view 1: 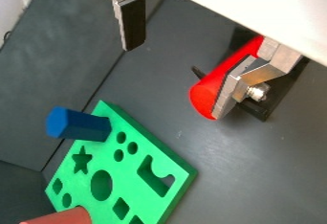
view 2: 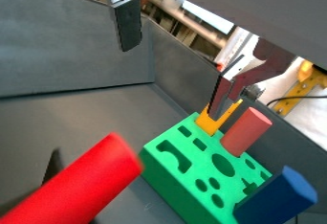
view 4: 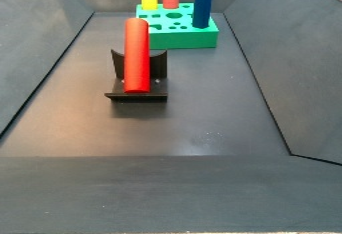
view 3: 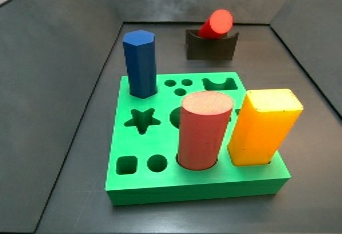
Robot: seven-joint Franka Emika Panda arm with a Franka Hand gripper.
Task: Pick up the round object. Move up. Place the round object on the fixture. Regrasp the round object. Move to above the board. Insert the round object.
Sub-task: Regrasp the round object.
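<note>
Up close in both wrist views, the gripper [view 1: 192, 46] hangs clear above the dark floor with its jaws spread wide and nothing between them. One flat silver finger with its dark pad [view 1: 128, 15] shows plainly; the other finger [view 1: 262, 75] only overlaps the glossy red cylinder, the round object [view 1: 220, 82], in the view, but is well above it and not touching. Neither side view shows the arm at all.

That red cylinder lies across the small dark notched block, the fixture [view 4: 136, 86], resting in the curved notch. In a side view it looks like a long red rod [view 4: 136, 50] running over the block toward 12 o'clock, and from the opposite side you only get its round end [view 3: 219, 21] poking above the fixture [view 3: 211, 45].

Further off, well apart from the fixture, sits the bright green square board with shaped cut-outs [view 3: 167, 183]. Standing in it: a dark blue hexagonal peg [view 3: 139, 64] at about 10 o'clock of the board, a thick dull salmon-pink cylinder [view 3: 205, 130] near the middle, and a yellow-orange rectangular block [view 3: 265, 126] at roughly 3 o'clock. The star hole [view 3: 143, 120] and the round holes stay open.
</note>
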